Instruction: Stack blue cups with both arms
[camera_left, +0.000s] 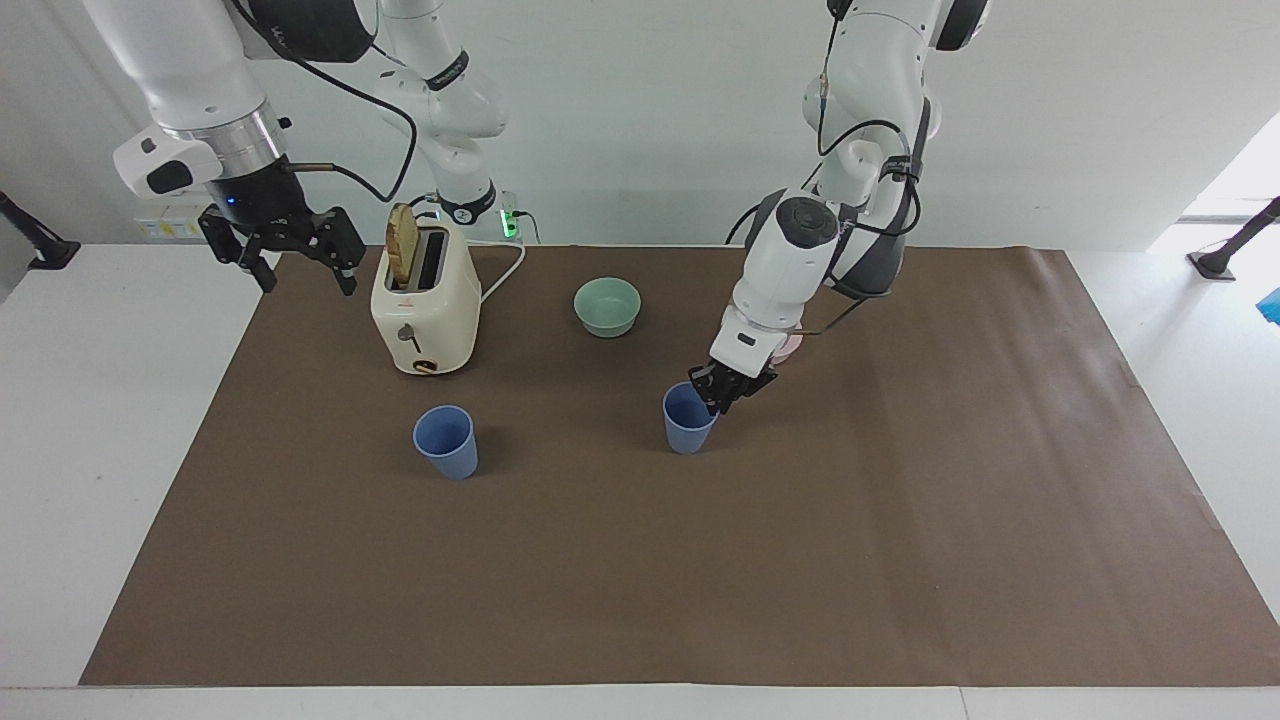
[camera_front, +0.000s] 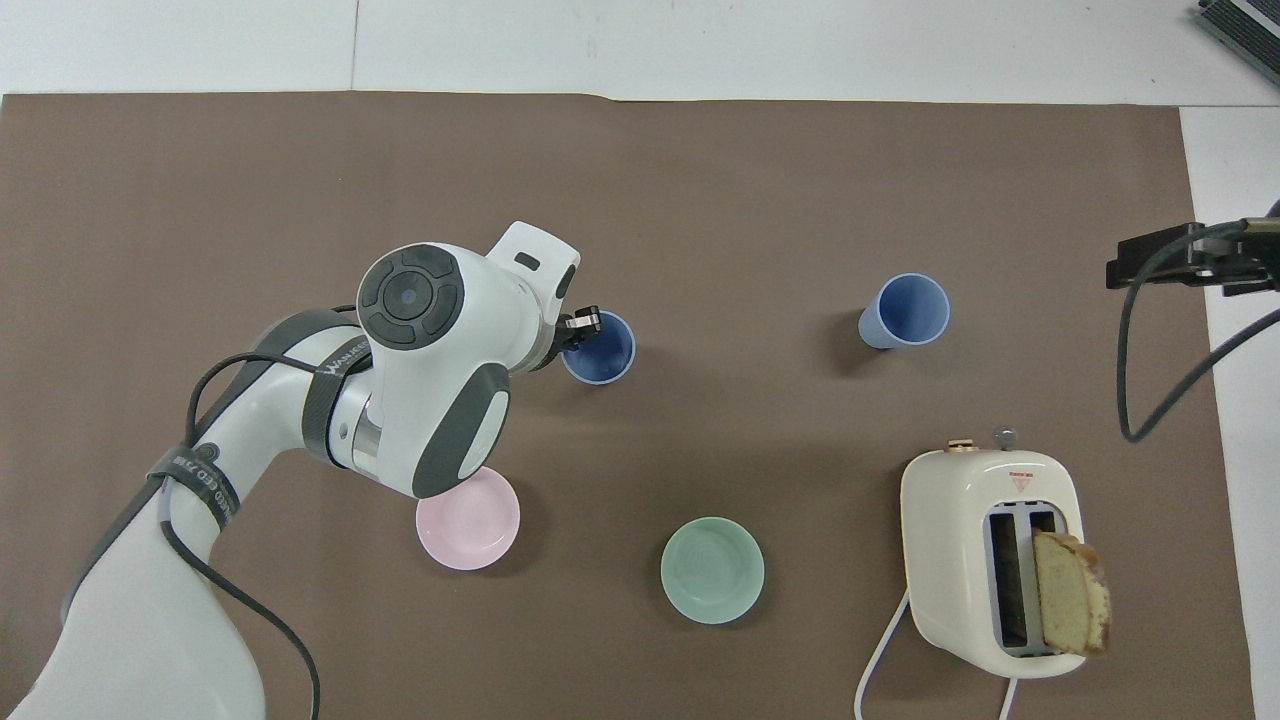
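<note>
Two blue cups stand upright and well apart on the brown mat near the middle of the bench (camera_left: 60, 420). One cup (camera_left: 688, 420) is toward the left arm's end. The left pincer (camera_left: 728, 392) is at this cup's rim, on the side toward the left arm's end. It is only a little open. I cannot tell if it grips the rim. The arm has a grey band with writing too small to read. The other cup (camera_left: 446, 441) stands alone toward the right arm's end, near the toaster (camera_left: 425, 310). The toaster has a red mark I cannot read. The right pincer (camera_left: 281, 247) waits wide open in the air over the bench's corner by the toaster.
</note>
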